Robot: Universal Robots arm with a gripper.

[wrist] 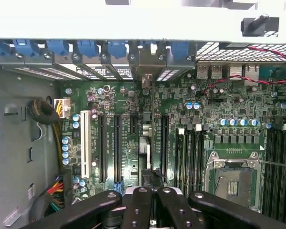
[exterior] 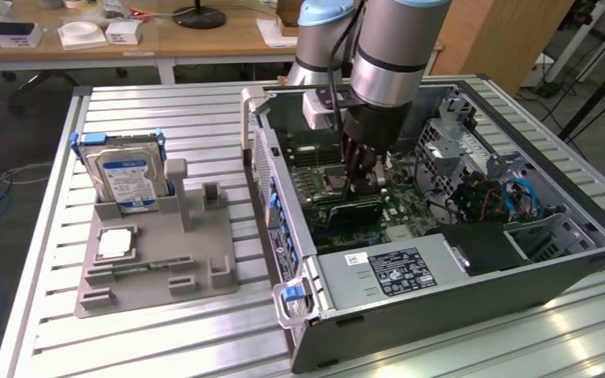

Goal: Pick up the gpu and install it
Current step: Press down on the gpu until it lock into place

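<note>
GPU handling: judged light, stiff and fragile; best held by its top edge, clear of the connector.
GPU look: thin dark card [exterior: 347,206] seen edge-on, standing upright.
GPU place: centre of the exterior view, inside the case [exterior: 554,272], down on the motherboard [wrist: 181,124] among its slots.
Tool: clenched [exterior: 364,183] on the GPU's top edge.
Surroundings: a hard drive [exterior: 124,173] stands in a grey rack [exterior: 150,272] on the surface [exterior: 50,331], left of frame.
</note>
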